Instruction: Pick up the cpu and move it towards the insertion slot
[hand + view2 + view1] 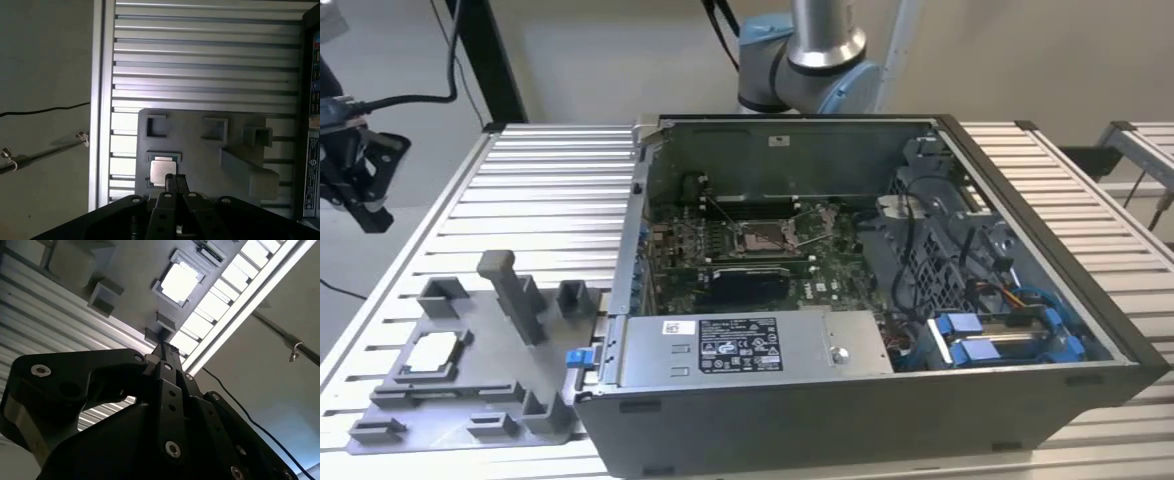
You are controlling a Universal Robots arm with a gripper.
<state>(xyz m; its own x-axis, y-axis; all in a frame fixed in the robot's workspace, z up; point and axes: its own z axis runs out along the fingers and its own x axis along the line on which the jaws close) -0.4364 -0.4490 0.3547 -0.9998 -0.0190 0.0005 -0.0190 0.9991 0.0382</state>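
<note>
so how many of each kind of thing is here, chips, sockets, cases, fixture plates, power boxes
cpu: 1
insertion slot: 1
computer case: 1
fixture plate: 1
power-supply box: 1
Total: 5

Small square silvery cpu (162,171): smooth metal w/ slight shine. Grey fixture plate (200,150): matt plastic. Ribbed counter (200,65): bare metal.
</note>
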